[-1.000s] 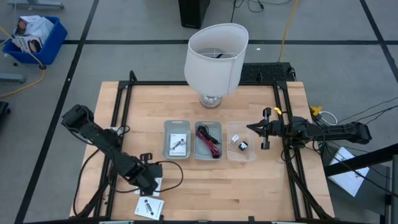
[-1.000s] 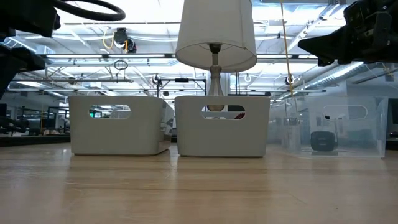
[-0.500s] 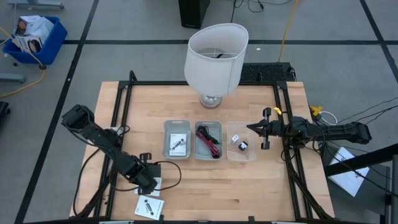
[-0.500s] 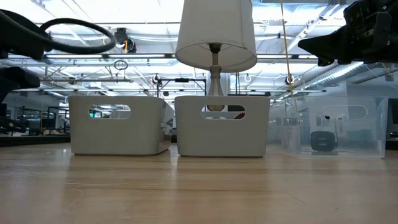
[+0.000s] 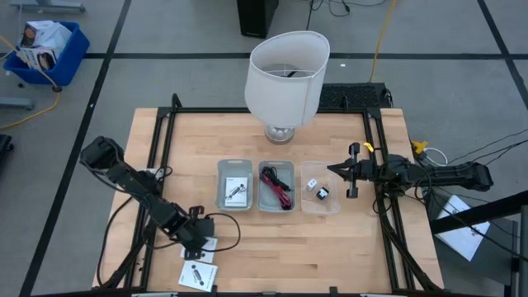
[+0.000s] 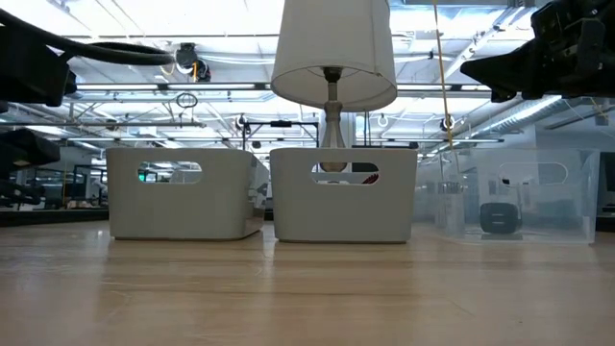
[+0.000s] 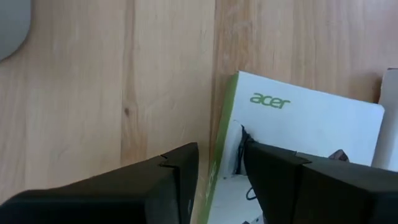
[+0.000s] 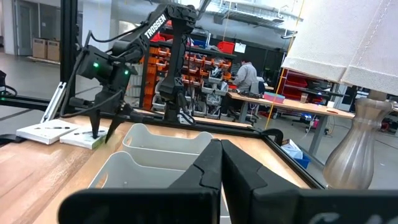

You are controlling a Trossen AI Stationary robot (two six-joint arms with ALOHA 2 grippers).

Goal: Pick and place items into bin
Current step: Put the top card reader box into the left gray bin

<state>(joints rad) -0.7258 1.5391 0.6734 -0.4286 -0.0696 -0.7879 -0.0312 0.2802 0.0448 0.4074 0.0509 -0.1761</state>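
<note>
Lower left of the high view: left gripper (image 5: 200,240) lowered onto a white square packet (image 5: 205,244) lying flat on the wooden table (image 5: 272,247); in the left wrist view, fingers (image 7: 180,177) parted and set astride the green edge of that packet (image 7: 298,134), marked "acer", one finger on the bare wood and one over the card, not clenched on it. Just below in the high view, near the bottom edge: a second white square packet (image 5: 197,275), dark part at its centre, apart from the gripper. Centre of the high view, in a row: grey bin (image 5: 235,166) with a third packet (image 5: 237,191) inside; grey bin (image 5: 276,167) holding a black cable (image 5: 272,177) tangled with a red cable (image 5: 283,196); clear bin (image 5: 320,206) with a tiny white cube and a tiny black block (image 5: 318,189). Upper centre: white lampshade (image 5: 286,77) on its base. Right of centre: right gripper (image 5: 332,172) raised beside the clear bin, fingers (image 8: 214,165) pressed together on nothing.
</note>
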